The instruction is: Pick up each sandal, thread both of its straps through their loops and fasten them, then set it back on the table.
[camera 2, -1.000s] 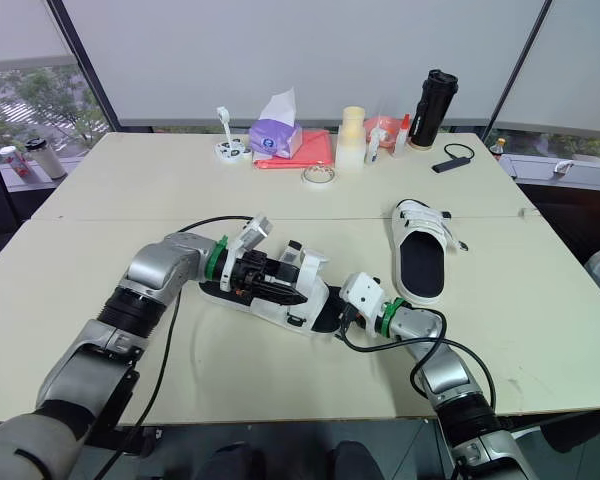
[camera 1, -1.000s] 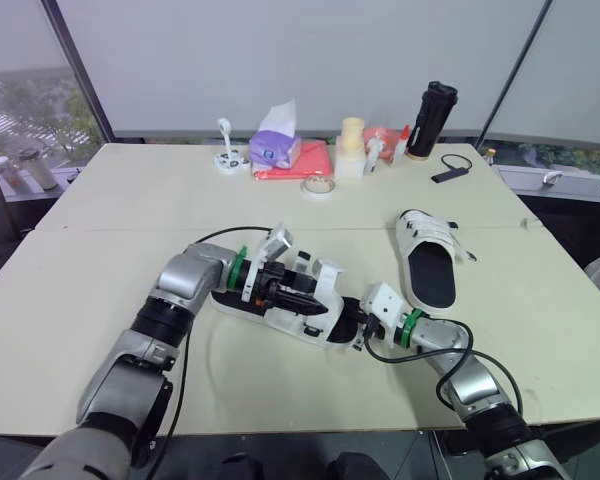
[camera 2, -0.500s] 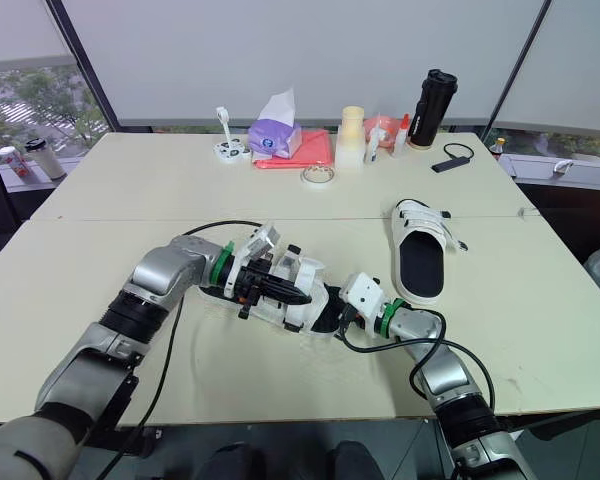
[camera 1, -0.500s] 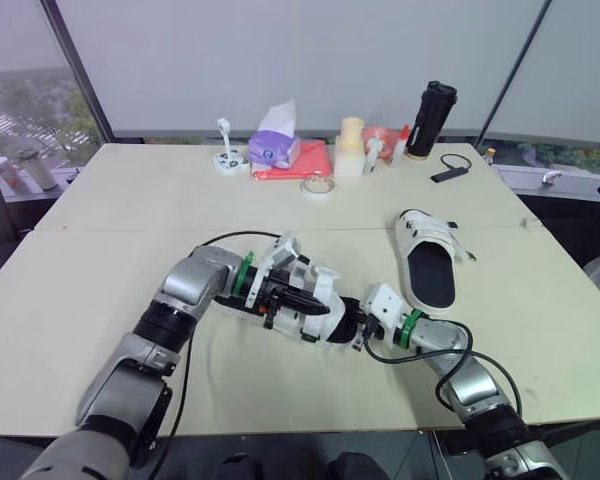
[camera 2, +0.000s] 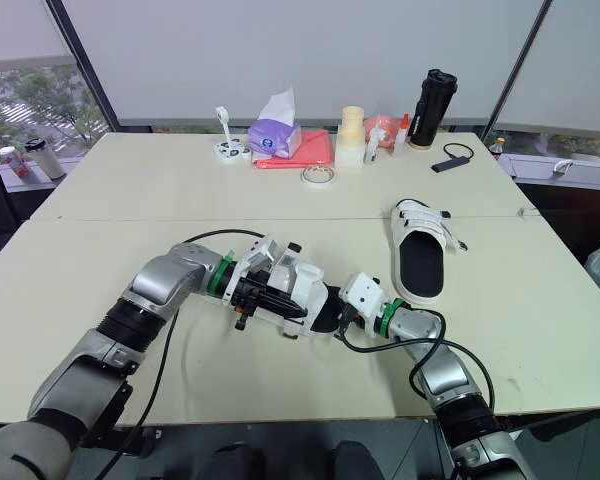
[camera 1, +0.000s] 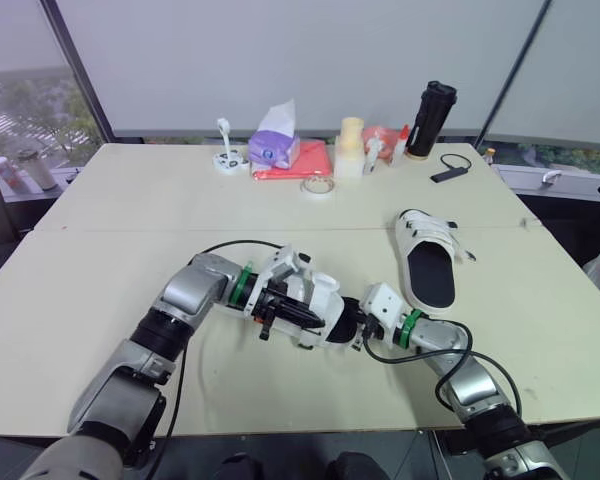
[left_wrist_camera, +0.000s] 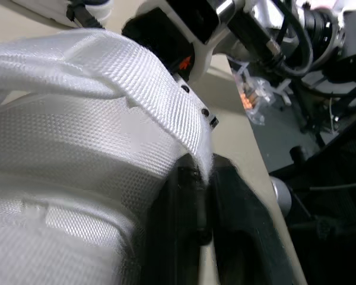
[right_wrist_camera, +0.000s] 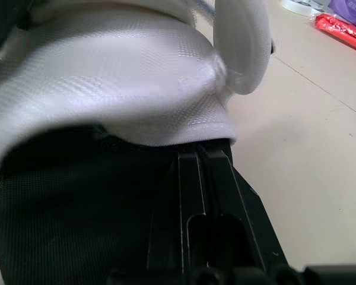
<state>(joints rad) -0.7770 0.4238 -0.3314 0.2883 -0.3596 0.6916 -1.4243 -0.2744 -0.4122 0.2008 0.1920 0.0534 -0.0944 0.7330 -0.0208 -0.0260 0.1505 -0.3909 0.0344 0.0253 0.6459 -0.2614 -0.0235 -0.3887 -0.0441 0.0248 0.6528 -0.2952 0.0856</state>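
Sandal point(camera 1: 318, 306) sits between your two grippers. Your left gripper point(left_wrist_camera: 200, 173) is clenched on its white strap point(left_wrist_camera: 107, 65). Your right gripper point(right_wrist_camera: 202, 155) has fingers pressed together at the black footbed; can't tell whether it grips. Second sandal point(camera 1: 427, 258) lies on the table point(camera 1: 130, 220) just beyond the right gripper.

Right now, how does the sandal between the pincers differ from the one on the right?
The near sandal is gripped by the left pincer, and the right pincer is shut at its footbed; the far sandal lies untouched. The near sandal lies crosswise; the far sandal points away from the robot. Both are white with black footbeds.
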